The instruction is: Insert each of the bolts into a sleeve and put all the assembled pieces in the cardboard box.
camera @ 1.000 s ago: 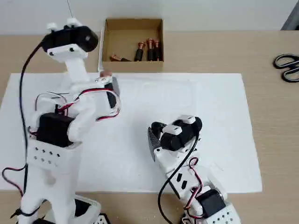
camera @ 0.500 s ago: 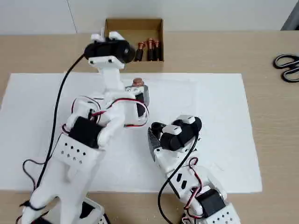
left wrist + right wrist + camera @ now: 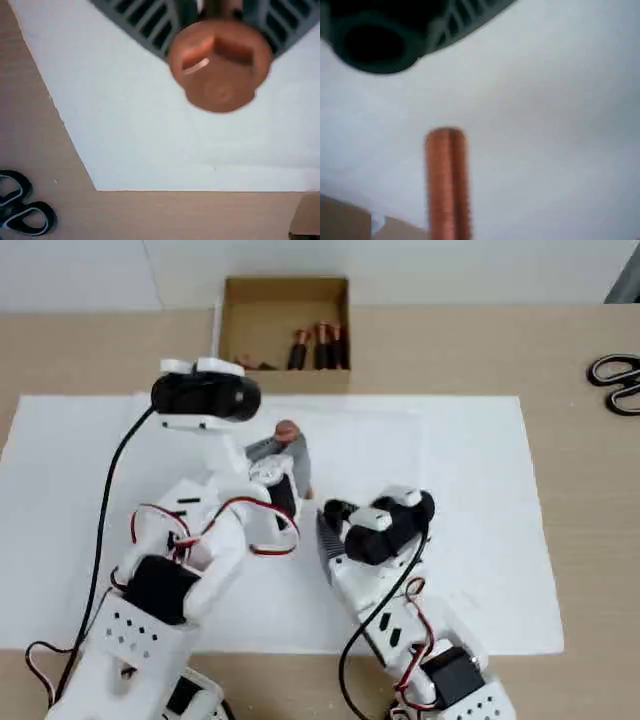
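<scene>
Left tool (image 3: 216, 11) tight around bolt (image 3: 218, 70)

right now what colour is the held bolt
Copper; the bolt shows best in left wrist view.

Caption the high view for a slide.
Left gripper holds a copper bolt over the white sheet, near the sleeve in the right gripper; assembled pieces lie in the cardboard box.

Copper-toned metal, dark plastic, card and paper.
The bolt (image 3: 220, 65) has a smooth, faintly glossy copper-coloured head and a finely threaded shaft. The sleeve (image 3: 367, 45) looks matt black. The box (image 3: 285, 284) is plain brown cardboard, the sheet (image 3: 460, 490) matt white, the table (image 3: 580, 470) pale wood-grain and the arms (image 3: 150, 640) white plastic.
</scene>
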